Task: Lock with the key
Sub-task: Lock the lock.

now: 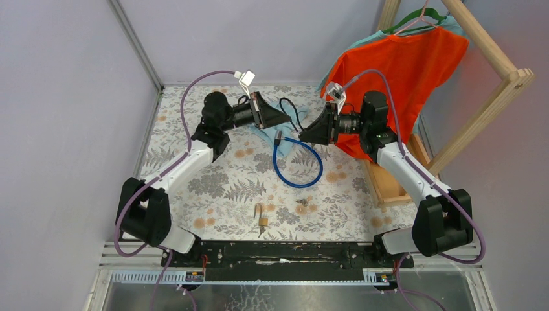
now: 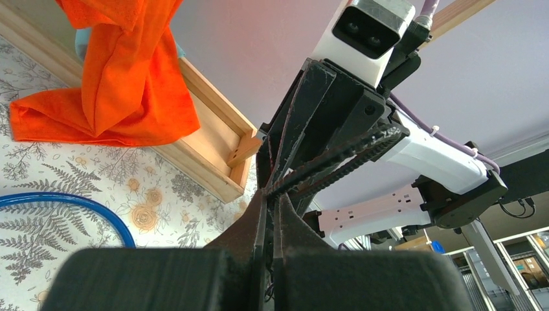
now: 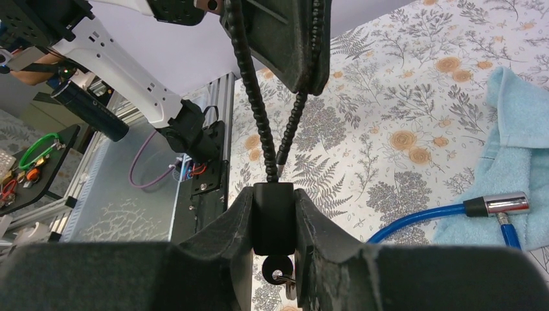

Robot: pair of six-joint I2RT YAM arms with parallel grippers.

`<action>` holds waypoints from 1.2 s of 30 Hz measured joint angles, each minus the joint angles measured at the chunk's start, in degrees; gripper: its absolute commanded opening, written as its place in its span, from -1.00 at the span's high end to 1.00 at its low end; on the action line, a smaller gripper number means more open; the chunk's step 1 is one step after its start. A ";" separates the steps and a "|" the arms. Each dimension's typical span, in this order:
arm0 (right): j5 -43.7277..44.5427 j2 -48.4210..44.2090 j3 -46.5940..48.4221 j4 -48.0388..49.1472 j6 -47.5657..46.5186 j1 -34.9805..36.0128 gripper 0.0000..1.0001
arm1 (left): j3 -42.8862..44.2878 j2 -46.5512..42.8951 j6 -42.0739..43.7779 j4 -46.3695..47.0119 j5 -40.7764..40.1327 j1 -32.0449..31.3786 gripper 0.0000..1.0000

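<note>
A tiny dark bunch lies on the floral table near the front. The brass padlock (image 1: 262,219) lies to its left. My right gripper (image 1: 303,137) is shut on a black lock body (image 3: 273,217), held above the table. The key is in that body, its black round head and metal ring (image 3: 280,269) showing below. A black beaded cable (image 3: 256,97) runs from the body up to my left gripper (image 1: 288,118). In the left wrist view, the left gripper (image 2: 272,194) is shut on that cable (image 2: 336,159).
A blue cable lock (image 1: 298,165) loops on the table under the grippers, its metal end on a light blue towel (image 1: 268,133). An orange shirt (image 1: 401,78) hangs on a wooden rack (image 1: 492,97) at the right. Grey walls close the left and back.
</note>
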 measured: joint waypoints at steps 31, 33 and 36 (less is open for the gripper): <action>5.95 1.36 -2.12 2.25 6.27 0.11 1.00 | -6.16 0.66 -5.18 9.05 -5.22 -0.66 1.00; 7.10 1.36 -2.12 1.68 6.12 0.02 1.00 | -6.16 0.66 -5.18 8.96 -5.42 -0.79 1.00; 8.22 1.38 -2.12 1.51 6.21 -0.26 1.00 | -6.16 0.66 -5.18 8.92 -5.66 -1.01 1.00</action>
